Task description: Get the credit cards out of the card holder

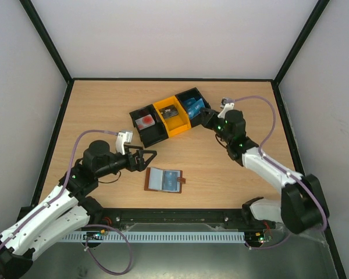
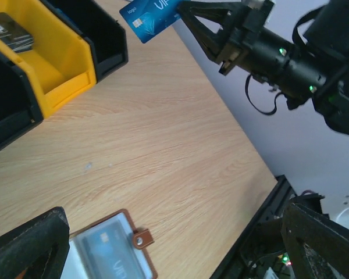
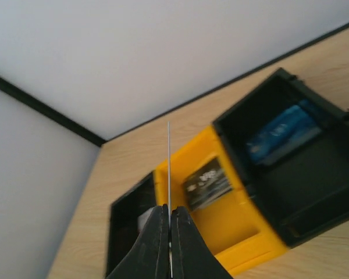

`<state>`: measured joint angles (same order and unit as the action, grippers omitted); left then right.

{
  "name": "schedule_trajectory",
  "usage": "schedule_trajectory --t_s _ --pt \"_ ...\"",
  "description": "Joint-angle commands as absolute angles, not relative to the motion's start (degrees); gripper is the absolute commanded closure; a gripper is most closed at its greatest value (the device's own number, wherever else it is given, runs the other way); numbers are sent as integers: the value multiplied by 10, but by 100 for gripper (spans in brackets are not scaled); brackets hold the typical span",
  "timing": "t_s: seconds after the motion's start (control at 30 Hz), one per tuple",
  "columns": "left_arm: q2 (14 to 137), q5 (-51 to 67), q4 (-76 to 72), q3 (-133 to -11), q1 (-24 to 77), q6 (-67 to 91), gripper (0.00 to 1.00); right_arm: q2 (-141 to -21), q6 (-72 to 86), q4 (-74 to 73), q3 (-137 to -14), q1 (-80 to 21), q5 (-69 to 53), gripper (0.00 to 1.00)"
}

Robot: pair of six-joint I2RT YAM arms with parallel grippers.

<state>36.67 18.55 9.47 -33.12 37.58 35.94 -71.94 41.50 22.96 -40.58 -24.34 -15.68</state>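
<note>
Showing right jaws gripping a blue card (image 2: 148, 20) over the bins (image 1: 177, 128), left jaws open beside the card holder (image 1: 164, 180).

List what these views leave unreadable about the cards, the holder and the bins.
- Left wrist: card holder cut by the bottom edge; its cards uncountable.
- Right wrist: held blue card shows edge-on only; face hidden.
- Top view: red-and-white item in the black bin too small to identify.
- Right wrist: dark card in yellow bin, print blurred.
</note>
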Motion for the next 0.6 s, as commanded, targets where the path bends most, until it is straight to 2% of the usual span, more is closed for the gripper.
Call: schedule_trajectory --t_s 0.0,0.23,0.57 --pt "362 167 138 -338 374 322 0 -796 376 239 -465 -211 -164 98" --pt "351 183 145 -343 374 314 0 -927 320 218 -570 -199 -100 98" --pt "330 191 148 -343 375 310 0 -1074 291 217 -677 -196 -94 98"
